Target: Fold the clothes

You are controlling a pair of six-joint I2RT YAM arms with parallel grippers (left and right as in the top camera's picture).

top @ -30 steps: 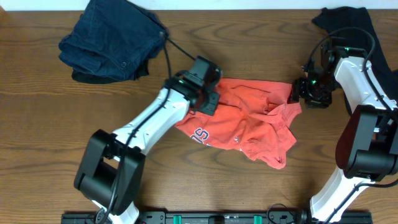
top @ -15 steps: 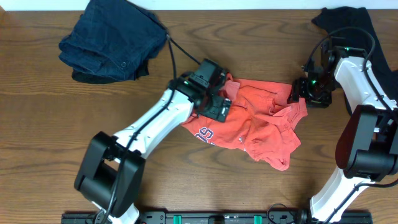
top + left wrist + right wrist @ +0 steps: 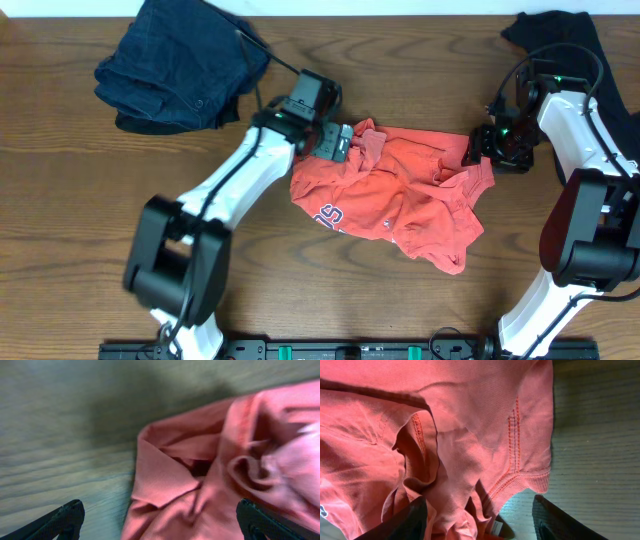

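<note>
- Since half a second ago the left gripper is backing off up and to the left. It was sitting on top of the coral-red T-shirt, and now it's hanging at the shirt's upper-left edge.
- Its jaws are standing wide apart with nothing pinched; the wrist cam is just showing a folded flap of shirt below them.
- The right gripper is staying put at the shirt's upper-right corner. Its jaws are spread too, with the stitched sleeve hem bunching loosely between them.
- The shirt is lying crumpled mid-table on the wooden table, its long axis running left to right and dipping toward the lower right.
- The white-and-navy lettering is peeking out at the lower-left edge. I can't tell which way the collar is pointing.
- A navy denim garment is sitting at the far left corner, and a black garment at the far right.
</note>
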